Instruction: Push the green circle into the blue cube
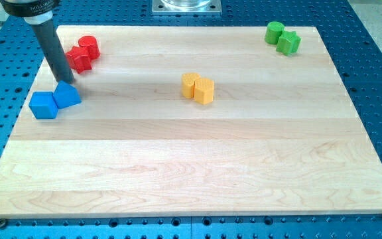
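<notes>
The green circle [274, 31] sits at the view's top right of the wooden board [197, 159], touching a second green block [288, 43] just below and right of it. The blue cube [43, 105] lies at the view's left edge, touching another blue block [66, 95] on its right. My rod comes down from the view's top left and my tip [67, 80] stands just above that second blue block, right beside it, far from the green circle.
Two red blocks [83, 54] lie together at the view's top left, just right of my rod. Two yellow blocks [198, 87] sit together near the board's middle. A blue perforated table [377, 79] surrounds the board.
</notes>
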